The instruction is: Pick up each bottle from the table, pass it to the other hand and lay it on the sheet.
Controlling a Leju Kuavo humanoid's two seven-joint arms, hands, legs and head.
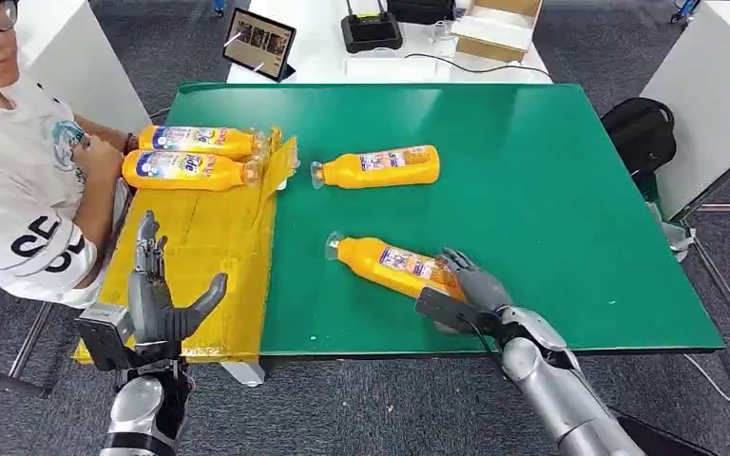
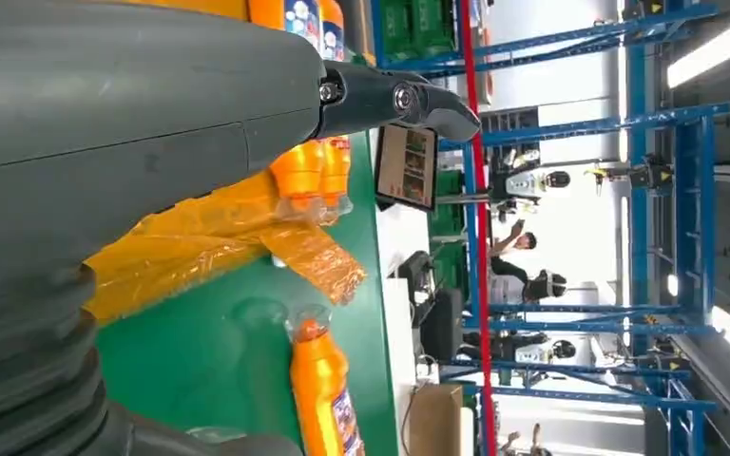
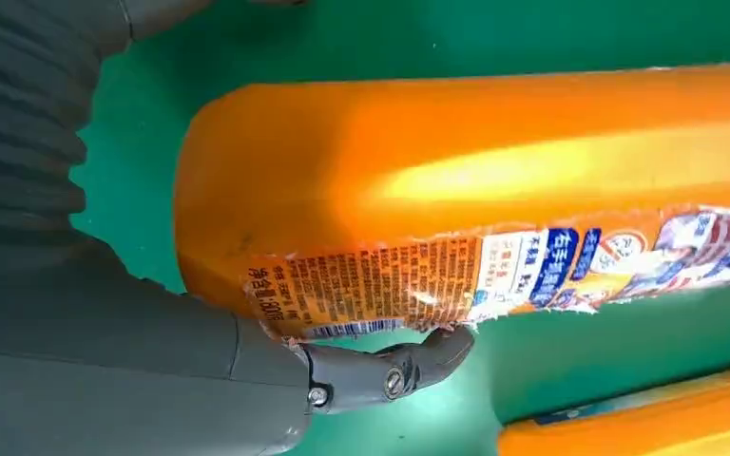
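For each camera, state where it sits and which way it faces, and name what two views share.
Head view: high on the body, looking down at the green table; both arms show.
Left wrist view: behind the left hand, looking across the yellow sheet.
Right wrist view: behind the right hand, at the nearest bottle.
Head and right wrist views share that bottle.

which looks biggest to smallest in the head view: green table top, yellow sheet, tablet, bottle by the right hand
1. green table top
2. yellow sheet
3. bottle by the right hand
4. tablet, though it stands farther from the camera, so its true size against the bottle is unsure.
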